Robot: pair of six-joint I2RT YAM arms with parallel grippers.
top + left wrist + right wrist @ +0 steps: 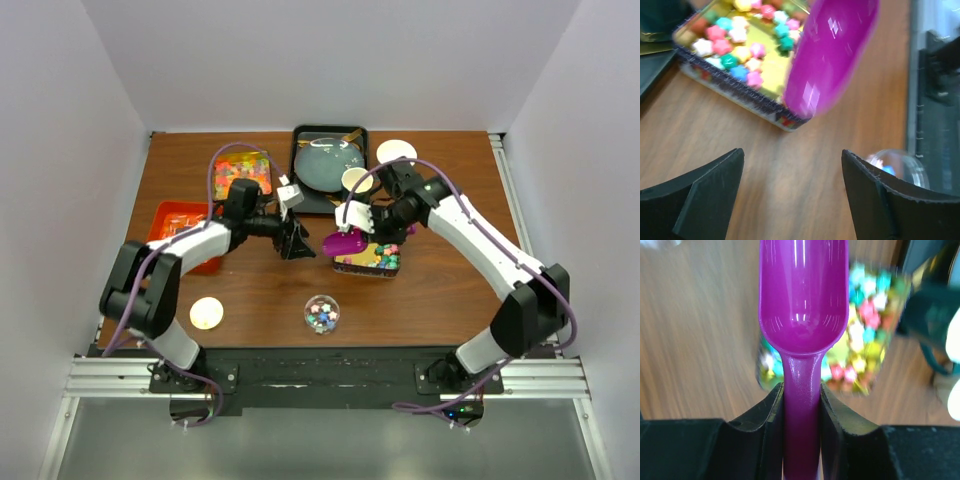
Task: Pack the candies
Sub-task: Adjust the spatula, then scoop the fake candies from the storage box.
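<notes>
Brown wooden table (pixel 260 290), candies (pixel 722 47) in a tin (pixel 735 85), plain white walls (pixel 340 60) around

The scoop (pixel 830 55) hangs over candies (pixel 735 50) in a tin (pixel 730 85).

Wood table (pixel 440 300): gold tin (pixel 360 269) of candies (pixel 384 256). Relative to tin: clear jar (pixel 308 312) front-left, red bin (pixel 170 215) left, black tray (pixel 298 150) behind.
</notes>
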